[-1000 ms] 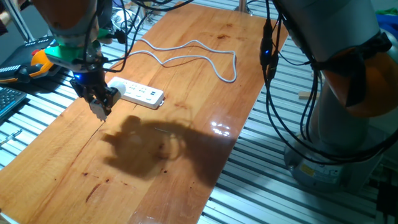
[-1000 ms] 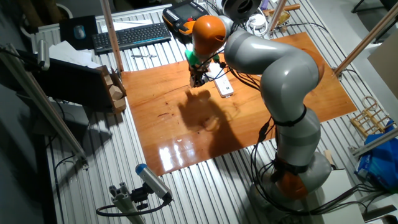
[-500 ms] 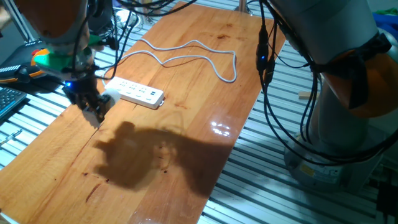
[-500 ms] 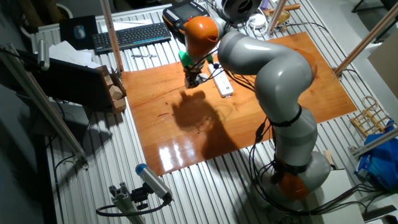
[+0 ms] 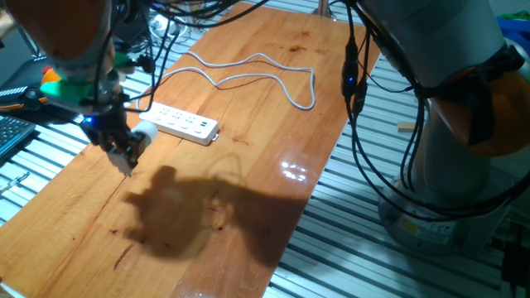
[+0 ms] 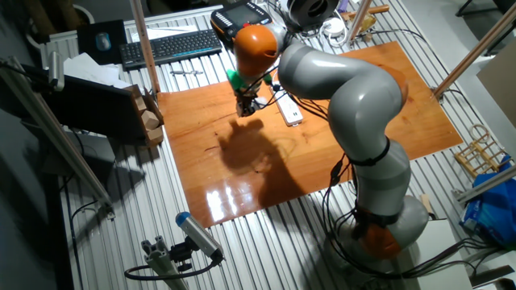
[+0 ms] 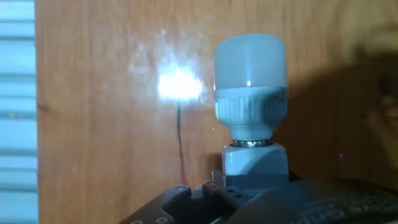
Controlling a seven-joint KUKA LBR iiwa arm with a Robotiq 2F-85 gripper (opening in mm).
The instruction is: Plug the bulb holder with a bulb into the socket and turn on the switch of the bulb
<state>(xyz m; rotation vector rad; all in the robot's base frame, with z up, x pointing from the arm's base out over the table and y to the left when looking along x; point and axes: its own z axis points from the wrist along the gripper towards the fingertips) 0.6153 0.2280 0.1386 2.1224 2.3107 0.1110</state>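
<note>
My gripper (image 5: 124, 151) is shut on the bulb holder (image 7: 255, 163), a small white boxy adapter with a white bulb (image 7: 250, 78) screwed to its end. It holds the bulb well above the wooden table (image 5: 248, 182), near the table's left edge. The bulb shows as a white lump by the fingers in one fixed view (image 5: 146, 132). The socket (image 5: 184, 124), a long white power strip, lies flat on the table just right of the gripper, apart from it; it also shows in the other fixed view (image 6: 290, 111). The red switch is hidden.
The strip's white cable (image 5: 248, 73) loops across the far part of the table. Slatted metal frame (image 7: 15, 124) borders the table's left edge beside the bulb. A keyboard (image 6: 169, 46) and a pendant (image 6: 240, 16) lie beyond the table. The arm's cables (image 5: 356, 83) hang at the right.
My gripper has moved with the bulb holder to the left, away from the power strip's end and toward the table's left edge. The strip has not moved.
</note>
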